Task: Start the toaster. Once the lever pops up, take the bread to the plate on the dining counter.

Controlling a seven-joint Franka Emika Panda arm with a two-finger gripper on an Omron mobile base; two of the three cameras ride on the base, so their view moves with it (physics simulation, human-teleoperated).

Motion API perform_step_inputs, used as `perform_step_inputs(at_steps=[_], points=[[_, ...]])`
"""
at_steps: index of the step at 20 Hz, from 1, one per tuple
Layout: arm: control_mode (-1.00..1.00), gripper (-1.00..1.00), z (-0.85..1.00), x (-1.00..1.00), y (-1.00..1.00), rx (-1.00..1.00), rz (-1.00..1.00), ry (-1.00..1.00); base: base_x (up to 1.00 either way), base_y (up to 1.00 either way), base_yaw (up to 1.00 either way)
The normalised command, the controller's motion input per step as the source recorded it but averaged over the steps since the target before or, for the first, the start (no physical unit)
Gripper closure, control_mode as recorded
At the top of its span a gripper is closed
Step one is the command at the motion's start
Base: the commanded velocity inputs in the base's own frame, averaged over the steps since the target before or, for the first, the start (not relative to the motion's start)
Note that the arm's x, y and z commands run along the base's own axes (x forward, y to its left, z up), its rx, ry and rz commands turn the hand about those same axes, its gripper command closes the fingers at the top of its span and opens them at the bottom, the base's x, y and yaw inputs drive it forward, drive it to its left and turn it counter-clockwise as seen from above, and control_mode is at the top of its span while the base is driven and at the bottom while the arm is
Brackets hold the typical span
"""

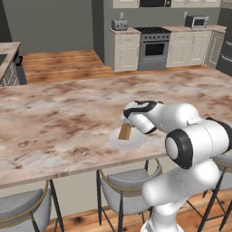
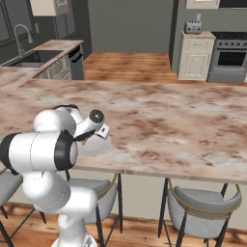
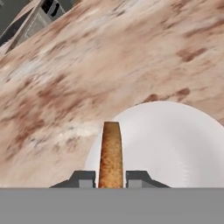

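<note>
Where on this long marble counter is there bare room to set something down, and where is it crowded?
The dining counter lies bare left of and beyond the plate. It is crowded only at the near edge, where the gripper holds the bread over the plate.

Bread (image 1: 125, 131), a thin tan-brown slice with darker crust, stands on edge over the white round plate (image 1: 133, 143). Plate sits on the beige-pink veined dining counter (image 1: 54, 122), near its front edge. Silver-grey toaster (image 1: 119, 23) stands on a far cream cabinet, well apart.
</note>
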Motion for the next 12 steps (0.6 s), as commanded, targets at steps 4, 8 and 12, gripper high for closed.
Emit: perform_step_inputs(at_steps=[4, 8, 12], points=[[-1.00, 1.00, -0.25, 0.00, 0.00, 0.00, 0.00, 0.00, 0.00, 0.00, 0.00], [-1.00, 1.00, -0.02, -0.02, 0.00, 0.00, 0.00, 0.00, 0.00, 0.00, 0.00], [-1.00, -1.00, 0.00, 0.00, 0.00, 0.00, 0.00, 0.00, 0.00, 0.00, 0.00]])
